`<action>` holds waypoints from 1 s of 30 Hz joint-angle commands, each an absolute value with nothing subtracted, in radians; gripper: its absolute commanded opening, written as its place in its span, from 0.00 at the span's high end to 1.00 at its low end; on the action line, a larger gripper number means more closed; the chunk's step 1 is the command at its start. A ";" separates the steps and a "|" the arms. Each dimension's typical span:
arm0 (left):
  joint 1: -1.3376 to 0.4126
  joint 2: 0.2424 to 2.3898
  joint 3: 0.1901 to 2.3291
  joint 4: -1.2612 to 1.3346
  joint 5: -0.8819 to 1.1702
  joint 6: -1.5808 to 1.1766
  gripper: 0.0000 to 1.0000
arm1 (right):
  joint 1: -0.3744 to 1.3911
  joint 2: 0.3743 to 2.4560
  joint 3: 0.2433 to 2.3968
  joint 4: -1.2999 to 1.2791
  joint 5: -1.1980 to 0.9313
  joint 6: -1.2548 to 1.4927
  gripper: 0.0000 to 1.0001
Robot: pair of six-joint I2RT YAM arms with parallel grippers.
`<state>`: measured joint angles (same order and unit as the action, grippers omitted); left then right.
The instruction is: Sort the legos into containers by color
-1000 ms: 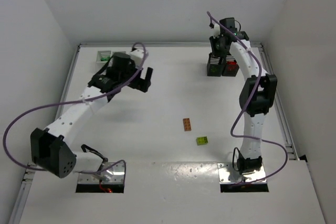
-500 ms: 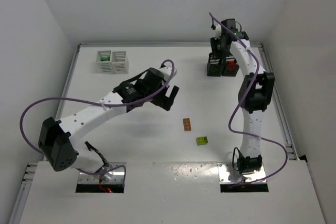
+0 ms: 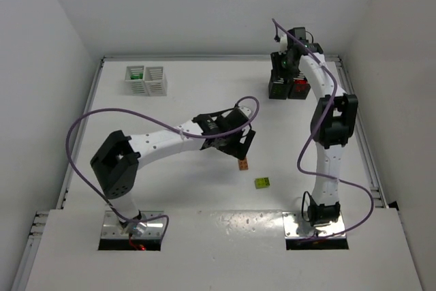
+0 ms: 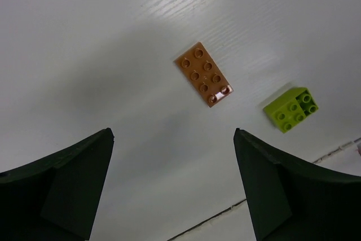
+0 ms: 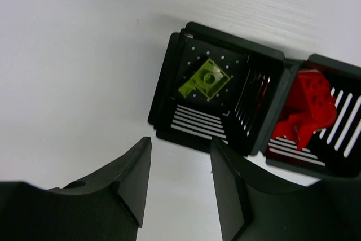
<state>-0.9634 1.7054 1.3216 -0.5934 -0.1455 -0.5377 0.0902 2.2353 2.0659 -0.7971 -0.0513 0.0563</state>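
An orange-brown lego [image 4: 203, 74] lies flat on the table, with a lime green lego [image 4: 290, 109] to its right. In the top view my open, empty left gripper [image 3: 240, 146] hovers just above and behind the orange-brown lego [image 3: 243, 164]; the lime lego [image 3: 262, 182] lies nearer. In the left wrist view the left gripper [image 4: 173, 134] is wide open above the table. My right gripper [image 5: 180, 142] is open and empty above the black containers [image 5: 225, 38], which hold a lime lego [image 5: 206, 81] and red legos [image 5: 304, 105].
The white pair of containers [image 3: 155, 81] stands at the far left, with a green lego [image 3: 136, 73] in its left bin. The black pair [image 3: 279, 90] stands at the far right under the right arm. A table seam [image 4: 214, 218] runs near the left fingers.
My left arm has swung from beside the white containers to the right and nearer, ending over the orange-brown lego. The right arm has barely moved.
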 commanded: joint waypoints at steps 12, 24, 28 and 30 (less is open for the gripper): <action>-1.035 1.914 1.522 -0.658 -0.213 -0.729 0.20 | 0.081 1.927 1.945 -0.736 -0.118 0.092 0.53; -1.045 2.006 1.522 -0.676 -0.173 -0.769 0.26 | 0.054 1.830 1.882 -0.700 -0.127 0.092 0.53; -1.045 2.036 1.532 -0.676 -0.163 -0.778 0.24 | 0.045 1.810 1.862 -0.690 -0.127 0.092 0.52; -1.045 2.060 1.543 -0.676 -0.153 -0.778 0.24 | 0.044 1.799 1.862 -0.681 -0.127 0.092 0.52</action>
<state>-1.0283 2.0415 1.4975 -0.6674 -0.1741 -0.7532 0.0532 1.8683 1.8645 -0.7334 -0.1143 0.0799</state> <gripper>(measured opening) 0.763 0.481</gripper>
